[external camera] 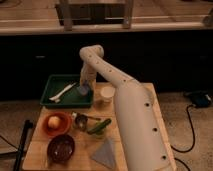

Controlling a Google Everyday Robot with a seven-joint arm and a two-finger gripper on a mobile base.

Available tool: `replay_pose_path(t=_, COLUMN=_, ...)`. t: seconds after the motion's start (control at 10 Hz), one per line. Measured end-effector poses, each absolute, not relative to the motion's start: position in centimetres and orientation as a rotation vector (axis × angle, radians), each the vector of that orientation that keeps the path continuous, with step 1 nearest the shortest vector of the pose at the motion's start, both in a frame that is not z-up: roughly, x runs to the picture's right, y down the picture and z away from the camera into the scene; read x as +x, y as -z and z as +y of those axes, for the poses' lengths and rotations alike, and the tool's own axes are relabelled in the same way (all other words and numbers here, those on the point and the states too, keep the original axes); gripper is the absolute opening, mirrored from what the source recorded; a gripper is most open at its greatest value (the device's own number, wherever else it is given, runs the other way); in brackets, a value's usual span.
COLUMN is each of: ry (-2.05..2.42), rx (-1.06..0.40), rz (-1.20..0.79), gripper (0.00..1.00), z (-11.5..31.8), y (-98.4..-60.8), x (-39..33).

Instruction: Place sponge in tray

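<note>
One arm does all the work here, reaching from the bench's near right corner across to the far left corner, where the tray (49, 85) sits. The gripper (84, 86) points straight down over the tray's right end, and the sponge (82, 91) is right at its tip, inside the rim. Whether the gripper is clamped on it or has let go, I cannot tell, nor whether the sponge rests on the tray floor or hangs just above it. The straight-down reach makes sense to me: it clears the raised rim and avoids the utensil (62, 92) lying aslant in the tray's left half. A cup (106, 94) stands just beside the tray's right side, close to the arm, so a sideways pull-out could knock it. Toward the near left corner sit an orange bowl (55, 123) and a red bowl (61, 148); a cloth (105, 153) lies by the near edge. I judge the task nearly done: release if needed, then lift straight up.
</note>
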State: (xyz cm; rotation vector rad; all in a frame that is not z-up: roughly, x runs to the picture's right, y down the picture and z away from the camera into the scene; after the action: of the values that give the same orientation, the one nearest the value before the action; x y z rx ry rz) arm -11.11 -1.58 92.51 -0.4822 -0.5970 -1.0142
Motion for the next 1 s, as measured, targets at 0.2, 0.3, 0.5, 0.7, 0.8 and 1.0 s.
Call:
replay_pose_path(t=0.2, ry=1.013, rx=-0.483, rz=-0.596, gripper=0.37, z=-1.68, y=-92.52, x=-11.11)
replay_pose_path(t=0.3, ry=1.014, rx=-0.484, rz=-0.597, gripper=0.50, z=-1.76, y=-92.50, x=-11.12)
replay_pose_path(t=0.5, ry=1.016, rx=-0.483, rz=-0.599, gripper=0.67, z=-1.89, y=-92.46, x=-11.06)
replay_pose_path(t=0.7, ry=1.017, rx=-0.487, rz=-0.601, gripper=0.80, z=-1.86, y=-92.47, x=-10.85)
replay_pose_path(t=0.8, ry=1.017, rx=-0.486, rz=-0.601, gripper=0.80, z=-1.88, y=-92.47, x=-10.77)
replay_pose_path(t=1.0, ry=1.014, rx=-0.485, rz=-0.603, gripper=0.80, z=-1.95, y=-92.50, x=-10.51)
